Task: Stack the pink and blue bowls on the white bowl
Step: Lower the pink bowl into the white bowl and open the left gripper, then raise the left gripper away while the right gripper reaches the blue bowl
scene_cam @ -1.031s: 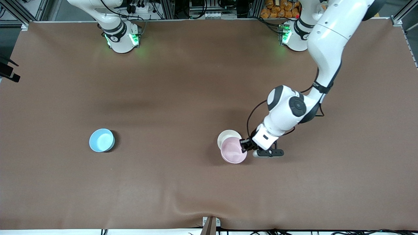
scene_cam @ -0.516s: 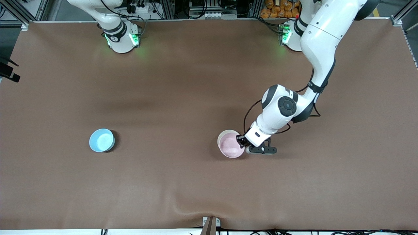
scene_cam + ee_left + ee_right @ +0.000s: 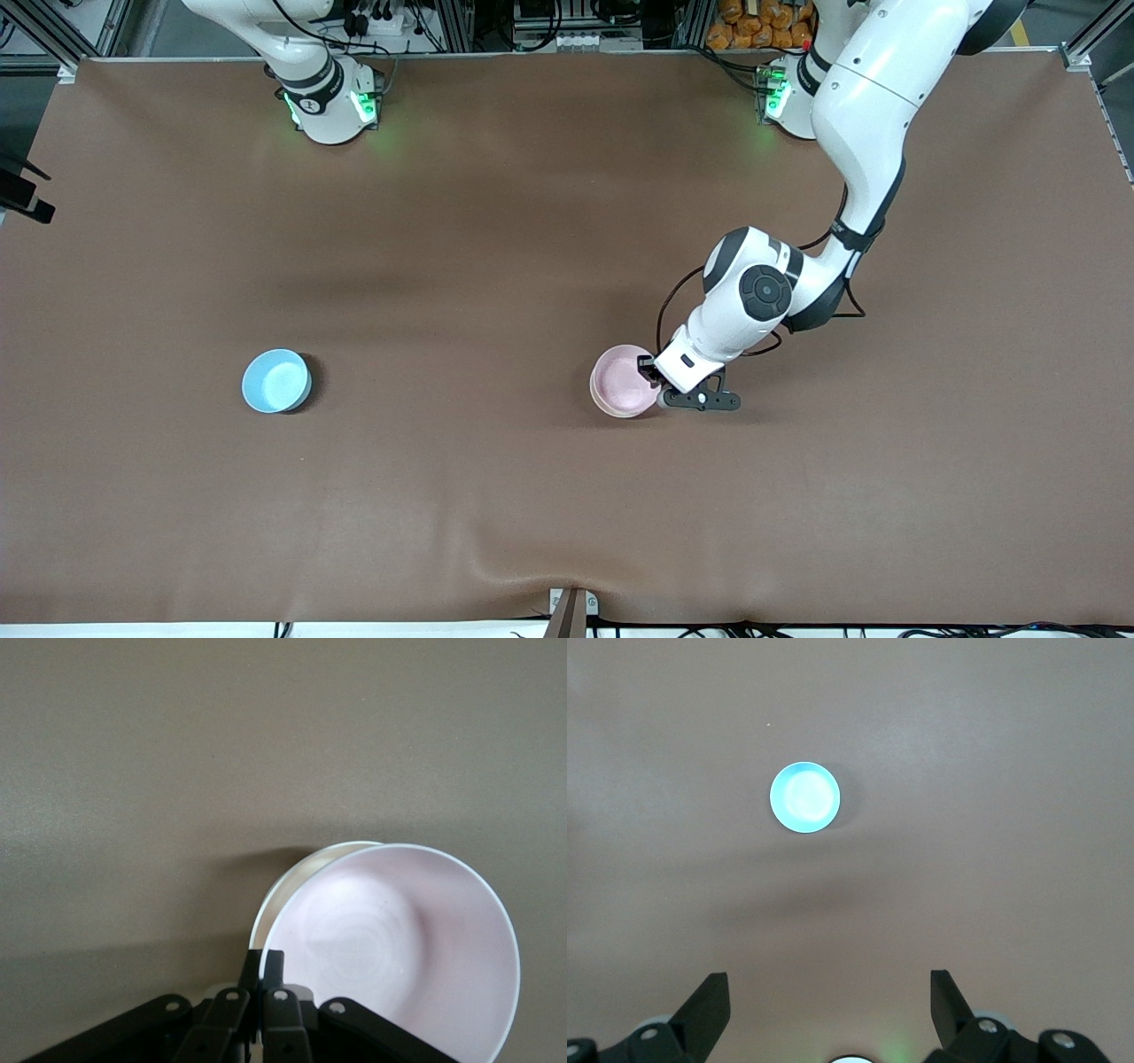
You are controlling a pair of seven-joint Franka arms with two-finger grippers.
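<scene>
The pink bowl [image 3: 625, 380] sits tilted in the white bowl [image 3: 595, 391], which shows only as a thin rim around it. My left gripper [image 3: 653, 371] is shut on the pink bowl's rim at the side toward the left arm's end. In the left wrist view the pink bowl [image 3: 399, 948] covers most of the white bowl [image 3: 297, 881], and the left gripper [image 3: 263, 967] pinches the pink rim. The blue bowl [image 3: 276, 380] stands alone toward the right arm's end; it also shows in the right wrist view [image 3: 804, 796]. My right gripper [image 3: 830, 1010] is open and empty, high above the table, waiting.
The brown table mat [image 3: 496, 221] is bare around the bowls. A small bracket [image 3: 571, 610] sits at the table's edge nearest the front camera.
My left gripper carried the pink bowl from partly overlapping the white bowl to over it and lowered it in; the white bowl is now almost covered. The right arm has not moved.
</scene>
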